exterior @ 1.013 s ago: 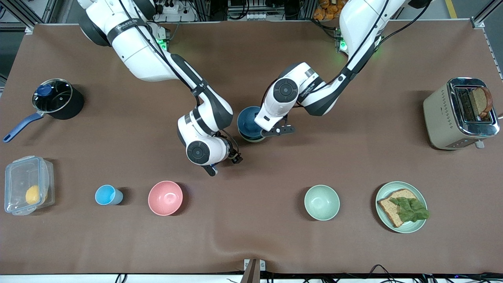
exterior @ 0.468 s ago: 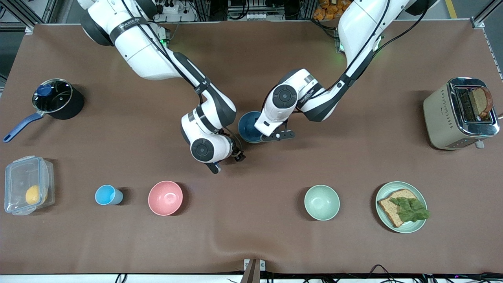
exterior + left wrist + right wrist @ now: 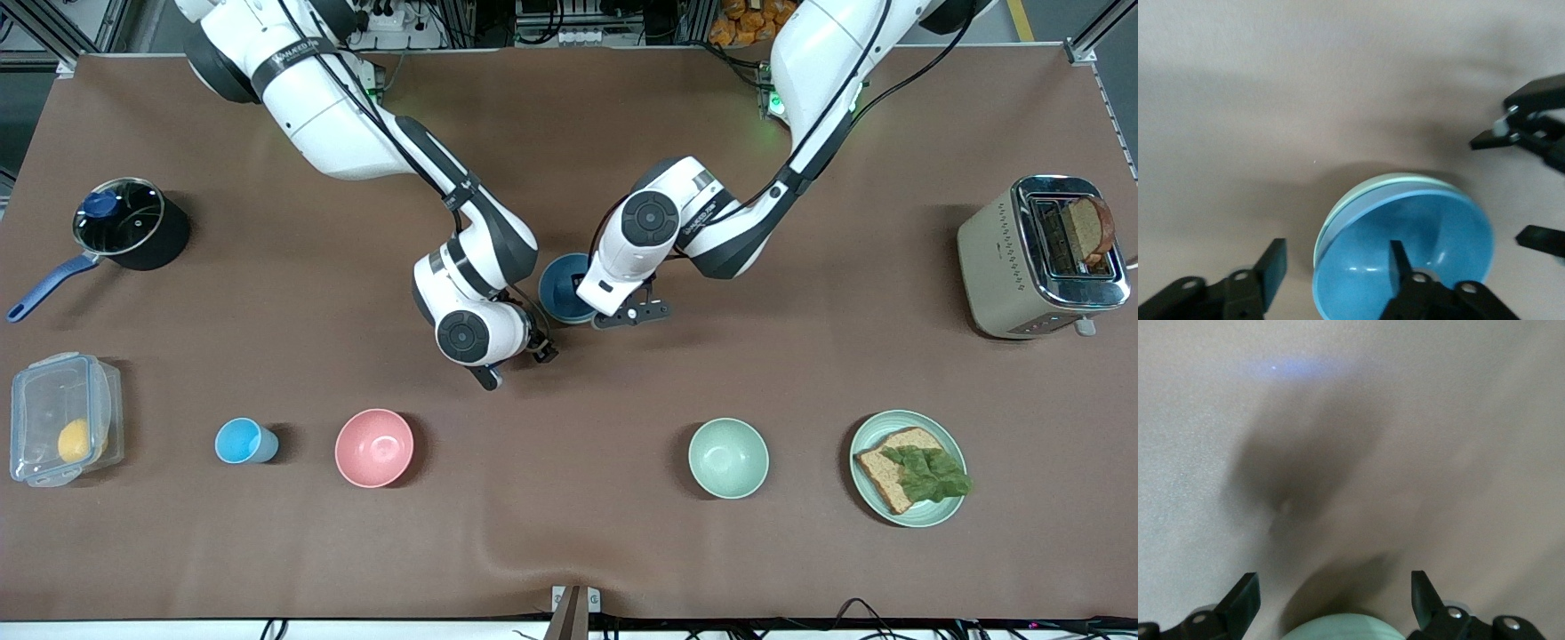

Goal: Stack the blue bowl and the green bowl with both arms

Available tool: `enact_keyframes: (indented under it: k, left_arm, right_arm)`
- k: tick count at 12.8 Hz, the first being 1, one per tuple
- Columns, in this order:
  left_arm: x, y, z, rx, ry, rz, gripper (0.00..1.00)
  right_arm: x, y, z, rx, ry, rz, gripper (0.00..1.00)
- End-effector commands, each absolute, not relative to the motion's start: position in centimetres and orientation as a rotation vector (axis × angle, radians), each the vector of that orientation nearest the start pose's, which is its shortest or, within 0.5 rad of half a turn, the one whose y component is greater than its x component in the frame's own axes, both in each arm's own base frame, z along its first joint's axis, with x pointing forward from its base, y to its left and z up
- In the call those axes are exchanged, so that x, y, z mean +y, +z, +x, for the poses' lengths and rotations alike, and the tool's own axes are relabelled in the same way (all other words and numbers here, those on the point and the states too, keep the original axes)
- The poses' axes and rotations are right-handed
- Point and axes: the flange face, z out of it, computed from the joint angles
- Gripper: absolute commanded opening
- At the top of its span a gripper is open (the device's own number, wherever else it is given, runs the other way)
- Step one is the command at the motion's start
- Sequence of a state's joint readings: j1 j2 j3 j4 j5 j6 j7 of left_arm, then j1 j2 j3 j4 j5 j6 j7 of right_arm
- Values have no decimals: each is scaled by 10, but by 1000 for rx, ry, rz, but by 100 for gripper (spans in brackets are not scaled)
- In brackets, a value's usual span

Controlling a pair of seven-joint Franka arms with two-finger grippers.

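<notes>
Two Franka arms are meeting over the middle of the brown tabletop point(image 3: 800, 373). Nested bowls are sitting there: the blue bowl point(image 3: 1405, 260) is resting inside the green bowl point(image 3: 1358, 200), whose sage rim is showing as a thin crescent around one side of the blue one in the left wrist view. From the front camera only part of the blue bowl point(image 3: 558, 289) is showing between the two wrists.

Left gripper point(image 3: 1335, 263): hanging directly over the stacked bowls, jaws standing apart, one finger point(image 3: 1399, 261) inside the blue bowl and the other finger point(image 3: 1273, 265) outside both rims, gripping neither. Right gripper point(image 3: 1331, 597): hovering just beside the stack on the side toward the front camera, jaws spread wide and holding nothing; it is also showing farther off in the left wrist view point(image 3: 1531, 180).

Other items are lying well apart from the stack. Along the tabletop edge nearer the front camera, from the right arm's end to the left arm's end: a clear lidded container point(image 3: 62, 418) holding a yellow fruit point(image 3: 75, 440), a sky-blue cup point(image 3: 242, 441), a pink bowl point(image 3: 374, 447), a mint-green bowl point(image 3: 728, 458), and a mint-green plate point(image 3: 862, 436) carrying bread with lettuce point(image 3: 916, 471). A black saucepan with a glass lid point(image 3: 124, 222) is standing at the right arm's end; a toaster point(image 3: 1005, 258) with a bread slice point(image 3: 1086, 227) in one slot is standing at the left arm's end.
</notes>
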State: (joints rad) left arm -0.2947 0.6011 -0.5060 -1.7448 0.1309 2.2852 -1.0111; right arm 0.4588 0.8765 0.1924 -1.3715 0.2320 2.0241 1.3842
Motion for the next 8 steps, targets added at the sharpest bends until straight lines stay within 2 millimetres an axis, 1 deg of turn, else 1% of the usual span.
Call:
enact_keyframes:
  k: [1,2,3,4,6,7,8]
  left_arm:
    - [-432,323,498,-395,95,-3205,100]
    - [-419,342,505,-422,63,-3196,100]
    - [-406,364,511,-448,29,-3183,100]
    - [-390,383,518,-477,0,-3168,100]
    - [-360,419,527,-523,-56,-3141,100]
    - [-348,433,528,-536,-71,-3125,100]
    - [-330,447,535,-559,-94,-3111,100]
  right_arm:
    - [419,184,577,1373,661,-2737,100]
    - [417,188,579,1352,653,-2743,100]
    - [410,194,584,1341,645,-2749,100]
    - [404,201,588,1283,644,-2774,100]
    - [380,216,598,1085,671,-2840,100]
    - [372,228,602,1019,667,-2859,100]
    - [367,241,605,955,635,-2890,100]
